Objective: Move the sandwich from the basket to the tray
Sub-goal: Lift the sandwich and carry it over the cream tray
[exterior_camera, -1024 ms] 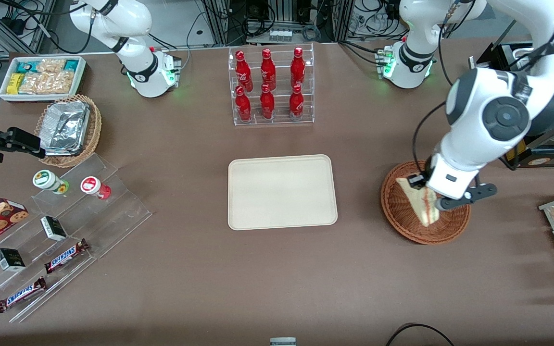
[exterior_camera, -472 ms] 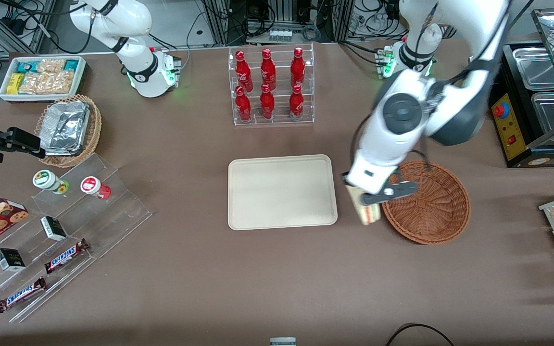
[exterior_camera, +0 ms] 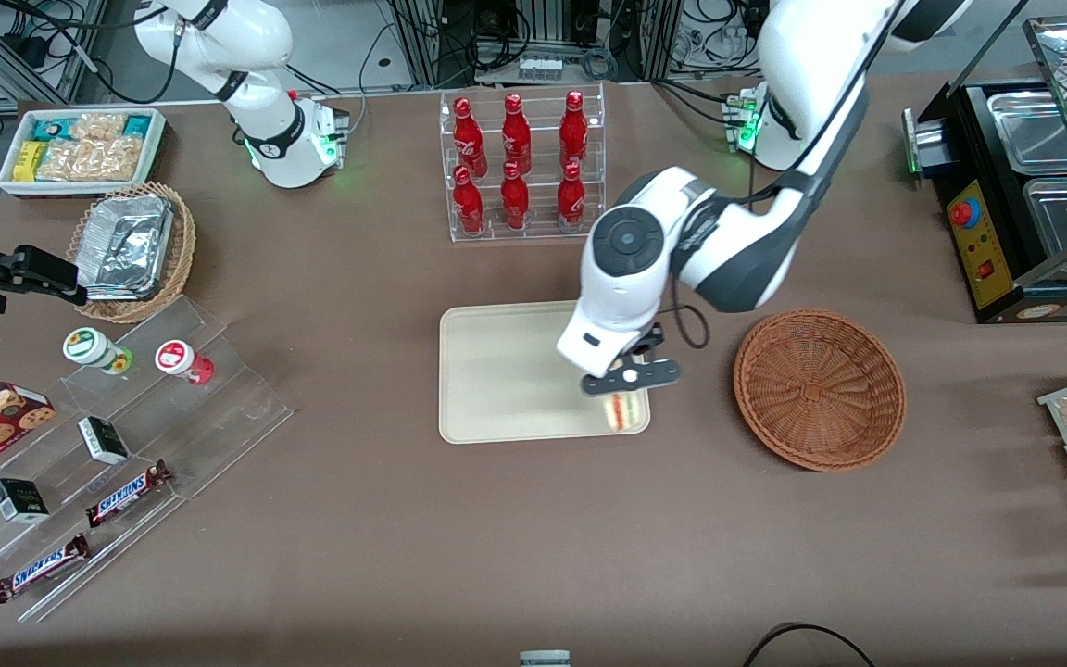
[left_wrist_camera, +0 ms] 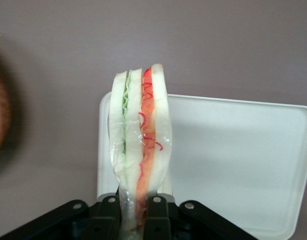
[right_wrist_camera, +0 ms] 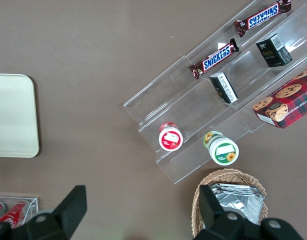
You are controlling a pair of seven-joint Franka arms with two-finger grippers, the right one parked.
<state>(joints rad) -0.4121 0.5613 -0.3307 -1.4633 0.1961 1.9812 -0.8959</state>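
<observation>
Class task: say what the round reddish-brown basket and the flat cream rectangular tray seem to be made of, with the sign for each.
Round reddish-brown basket: woven wicker, matte; ribbed weave shows. Flat cream rectangular tray: probably moulded plastic, smooth, dull; seamless rounded rim. The gripper, over the tray's corner nearest the basket, clamps the wedge sandwich, seemingly film-wrapped: glossy wrinkles.

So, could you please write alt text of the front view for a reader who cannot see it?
The working arm's gripper holds the sandwich over the corner of the cream tray nearest the brown wicker basket, which lies empty beside the tray. A rack of red bottles stands farther from the camera.
</observation>
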